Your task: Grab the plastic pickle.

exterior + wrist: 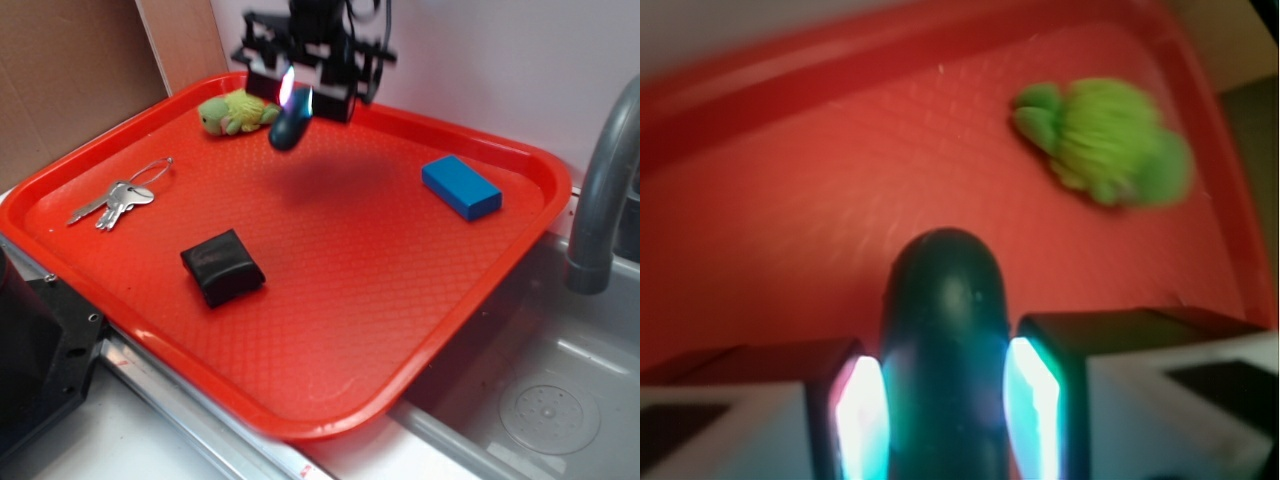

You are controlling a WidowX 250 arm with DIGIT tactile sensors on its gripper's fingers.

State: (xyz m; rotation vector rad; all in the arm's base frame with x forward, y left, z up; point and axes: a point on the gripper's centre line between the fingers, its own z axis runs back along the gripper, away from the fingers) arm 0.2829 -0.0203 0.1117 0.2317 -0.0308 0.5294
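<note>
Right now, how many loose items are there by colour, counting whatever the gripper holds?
Green: 2, the plastic pickle shut in the gripper above the tray, and the plush toy
Blue: 1, the block
Black: 1, the pouch
Silver: 1, the bunch of keys
Total: 5

A mock kitchen set up for robot trials: a grey toy sink with a drain and a grey tap sits right of the pincer, a red tray lies below it, and cardboard stands to its left.
</note>
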